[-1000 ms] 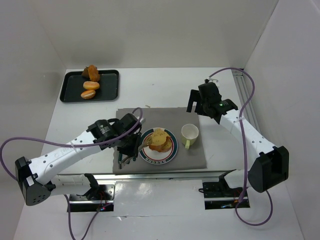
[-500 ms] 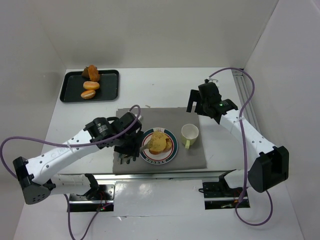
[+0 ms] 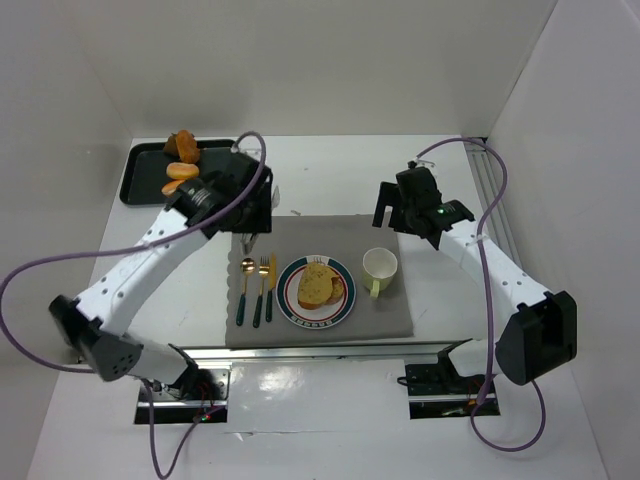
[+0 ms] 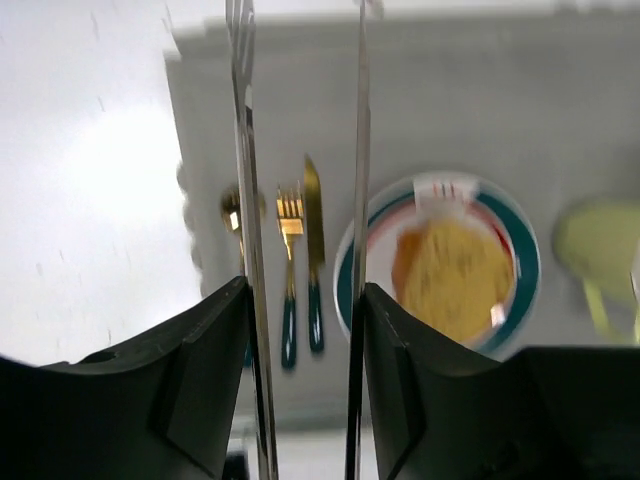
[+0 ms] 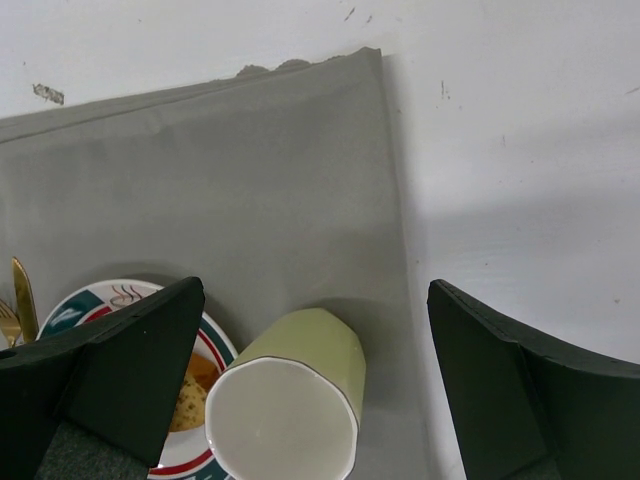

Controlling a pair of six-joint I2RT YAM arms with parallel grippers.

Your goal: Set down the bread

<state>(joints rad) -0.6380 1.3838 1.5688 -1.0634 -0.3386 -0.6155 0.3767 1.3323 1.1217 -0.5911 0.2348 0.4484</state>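
The left hand hung over the far-left corner of the grey cloth. Its long, thin metal fingers were parted and parallel, with nothing between them. In the wrist view, the gold cutlery lay directly under the gap. The bread lay just outside the hand's right finger, nearer the arm bases than the hand and well apart from it. It rested flat on the striped plate, pale face up. A second slice lay partly beneath it.

The right hand was spread wide and empty above the cloth's far-right part. The pale green cup stood upright below and between its fingers, and the plate was to their left.

The slice would likely handle as light and fairly stiff. A toasted crust is dry and brittle, so a hard pinch on the face might crack it or shed crumbs. The sounder hold would be across two opposite crust edges, or with one thin finger slid under the slice and the other laid on top, closing gently. The plate's glazed face might let the slice skate away from a one-sided push.

Farther from the left hand, at the back left of the surface, stood a black tray of buns.
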